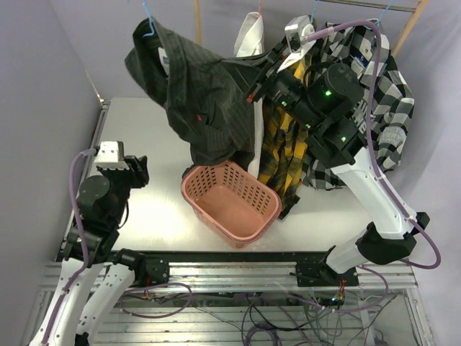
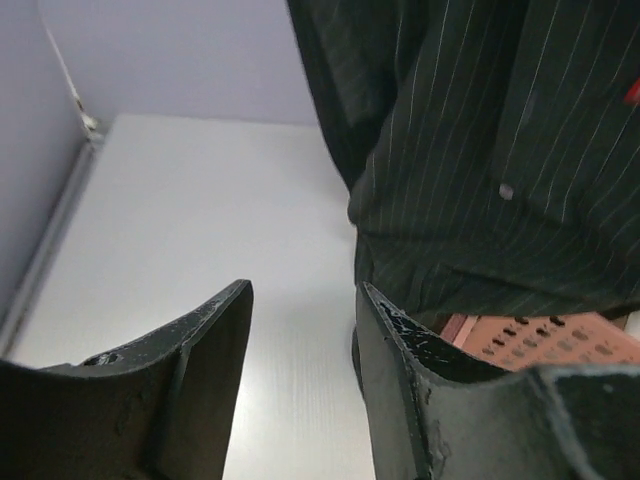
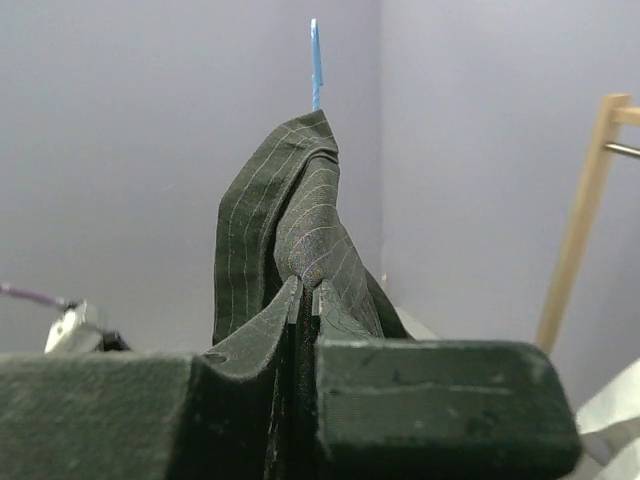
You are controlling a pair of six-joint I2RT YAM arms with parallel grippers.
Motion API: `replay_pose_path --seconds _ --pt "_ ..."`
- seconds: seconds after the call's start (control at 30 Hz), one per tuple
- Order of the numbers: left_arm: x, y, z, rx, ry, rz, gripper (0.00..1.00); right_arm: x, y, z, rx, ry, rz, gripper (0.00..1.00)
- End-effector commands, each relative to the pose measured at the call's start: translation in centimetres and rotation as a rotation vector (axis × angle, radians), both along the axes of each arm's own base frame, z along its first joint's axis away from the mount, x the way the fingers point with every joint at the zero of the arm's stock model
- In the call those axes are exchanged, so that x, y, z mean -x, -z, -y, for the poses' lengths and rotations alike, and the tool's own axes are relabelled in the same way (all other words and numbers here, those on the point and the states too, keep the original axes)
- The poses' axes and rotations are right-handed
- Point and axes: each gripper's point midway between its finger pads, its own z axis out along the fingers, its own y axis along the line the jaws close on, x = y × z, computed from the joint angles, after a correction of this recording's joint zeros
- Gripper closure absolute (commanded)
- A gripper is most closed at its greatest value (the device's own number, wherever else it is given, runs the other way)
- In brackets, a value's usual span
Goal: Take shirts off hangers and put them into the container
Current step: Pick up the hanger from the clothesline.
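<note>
At the back of the pale, glossy table [image 1: 140,122], a dark pinstriped button shirt [image 1: 198,101] was held up by the right gripper, clear of a wooden rack, with a thin light blue wire hanger [image 1: 148,23] still in the shirt. Its cloth was drawn sideways toward the right. The right gripper [image 3: 305,292] was clenched on a fold of that pinstriped cloth. In the wrist view the cloth rose from between the fingers in a peak, with the hanger's blue hook above it.

Just right of it hung a plain white shirt [image 1: 248,37] under a pink-red hook [image 1: 259,7]. A yellow-and-black plaid shirt [image 1: 277,148] hung partly behind the right arm, and a black-and-white checked shirt [image 1: 389,94] hung at the right end.

A salmon-pink rectangular plastic basket with lattice sides [image 1: 238,189] stood mid-table. The pinstriped shirt's lower hem hung over its far left corner; whether they touched could not be told.

The left gripper [image 2: 305,290] was raised over the table's left side, apart from the basket. Its fingers were spread with nothing between them, and they pointed toward the shirt's hem.
</note>
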Motion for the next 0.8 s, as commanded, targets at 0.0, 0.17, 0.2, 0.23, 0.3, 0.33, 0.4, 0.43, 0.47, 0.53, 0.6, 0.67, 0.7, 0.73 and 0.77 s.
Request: replay_pose_path --seconds 0.0,0.17,0.2,0.23,0.3,0.33,0.4,0.43,0.47,0.53,0.6,0.67,0.7,0.73,0.77 --pt "2.3 -7.2 -2.5 -0.052 -0.077 0.153 0.42 4.5 -3.4 0.2 -0.091 -0.178 0.091 1.00" --pt "5.9 -13.7 -6.0 -0.131 -0.198 0.254 0.40 6.1 -2.8 -1.1 -0.090 -0.307 0.069 1.00" --pt "6.7 -14.7 -6.5 -0.138 -0.212 0.275 0.40 6.6 -2.8 -1.2 -0.090 -0.336 0.068 1.00" --pt "7.5 -15.7 -6.9 -0.135 -0.226 0.298 0.39 7.1 -2.7 -1.3 -0.088 -0.364 0.066 1.00" --pt "8.9 -17.1 -7.5 -0.128 -0.237 0.340 0.36 8.0 -2.5 -1.3 -0.086 -0.411 0.060 1.00" --pt "9.5 -17.6 -7.6 -0.122 -0.235 0.361 0.34 8.6 -2.4 -1.3 -0.081 -0.441 0.058 1.00" --pt "10.3 -18.1 -7.5 -0.116 -0.217 0.391 0.31 10.0 -2.3 -1.1 -0.063 -0.494 0.059 1.00" --pt "10.5 -18.1 -7.3 -0.119 -0.202 0.398 0.30 10.7 -2.3 -0.9 -0.056 -0.519 0.060 1.00" --pt "10.7 -18.0 -7.1 -0.122 -0.186 0.402 0.31 11.4 -2.2 -0.7 -0.050 -0.547 0.060 1.00" --pt "10.9 -17.8 -6.7 -0.121 -0.162 0.408 0.31 13.0 -2.3 0.1 -0.050 -0.593 0.065 1.00" --pt "10.9 -17.5 -6.3 -0.126 -0.139 0.408 0.31 14.2 -2.3 0.9 -0.057 -0.620 0.069 1.00" --pt "10.9 -17.2 -6.1 -0.130 -0.128 0.408 0.31 15.4 -2.7 2.0 -0.072 -0.633 0.082 1.00" --pt "10.9 -17.2 -6.1 -0.133 -0.126 0.408 0.31 15.9 -2.7 2.4 -0.077 -0.642 0.083 1.00" --pt "10.8 -17.2 -6.1 -0.133 -0.126 0.409 0.31 16.2 -2.8 2.7 -0.079 -0.649 0.083 1.00" --pt "10.9 -17.3 -6.0 -0.131 -0.121 0.415 0.31 16.7 -2.8 3.0 -0.084 -0.658 0.082 1.00"
